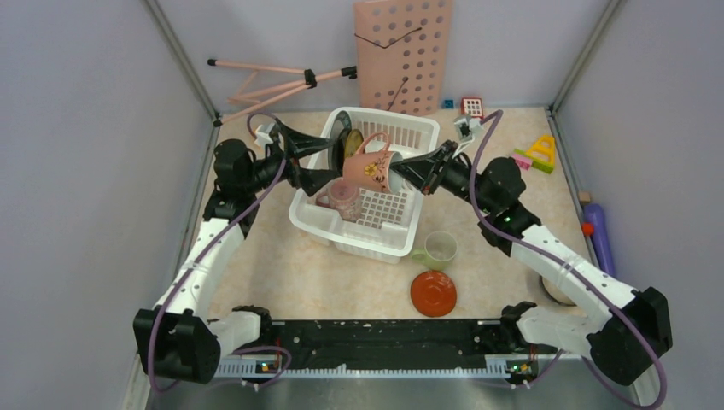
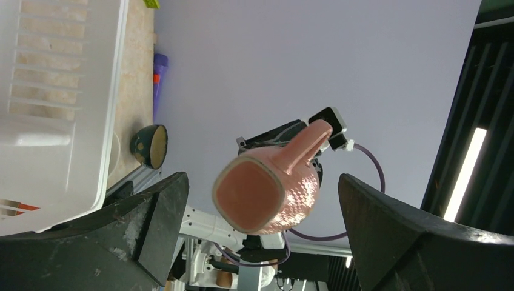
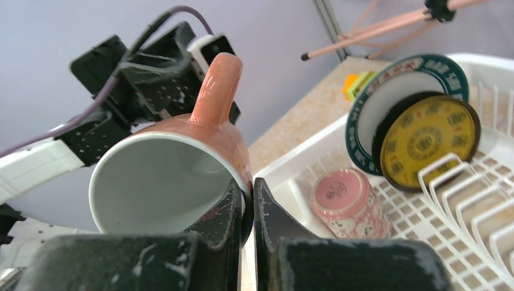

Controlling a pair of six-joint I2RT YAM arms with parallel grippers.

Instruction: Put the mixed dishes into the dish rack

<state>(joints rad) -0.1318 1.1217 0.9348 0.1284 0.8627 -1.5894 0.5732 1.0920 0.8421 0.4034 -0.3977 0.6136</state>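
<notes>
Ana: Grey walls (image 1: pixel 85 128) stand on three sides. The sandy table (image 1: pixel 273 273) has the big white dish rack (image 1: pixel 354 245) in its middle.

Ben: Where is the pink mug (image 3: pixel 163 182)?

Ana: Up in the air, over the middle of the rack and higher than its rim. It lies on its side with the handle on top.

Ben: Who has it?

Ana: The right claw (image 3: pixel 245 188). It pinches the mug's rim, one finger inside and one outside.

Ben: And the left claw (image 1: pixel 329 160)?

Ana: It is spread wide. It hangs over the rack's left side and faces the mug's bottom. The mug is right in front of the gap and touches neither of the fingers (image 2: pixel 139 236).

Ben: What is in the rack?

Ana: A green-rimmed plate (image 3: pixel 394 79) and a yellow plate (image 3: pixel 427 136) stand on edge at the rack's far left. Upright white tines (image 3: pixel 460 194) stand beside them. A small patterned mug (image 3: pixel 348 203) stands upside down by the rack's left wall, lower than the held mug.

Ben: Any open room?

Ana: Bare grid floor shows in the rack's near-right part.

Ben: And outside the rack?

Ana: A pale-green mug (image 1: pixel 439 248) stands on the table just beside the rack's near-right corner. An orange saucer (image 1: pixel 433 292) lies past it, farther from the rack.
</notes>
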